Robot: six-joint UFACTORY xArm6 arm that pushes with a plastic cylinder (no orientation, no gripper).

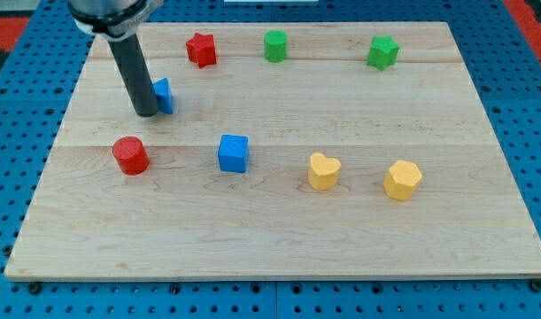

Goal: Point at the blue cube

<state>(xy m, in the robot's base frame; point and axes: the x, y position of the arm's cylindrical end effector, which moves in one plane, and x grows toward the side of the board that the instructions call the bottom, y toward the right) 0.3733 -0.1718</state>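
The blue cube sits on the wooden board, left of centre. My tip is at the upper left, up and to the left of the cube and well apart from it. The tip touches or nearly touches a second blue block, which the rod partly hides; its shape is unclear.
A red cylinder lies below my tip. A red star, a green cylinder and a green star line the top. A yellow heart and a yellow hexagon block sit at the right.
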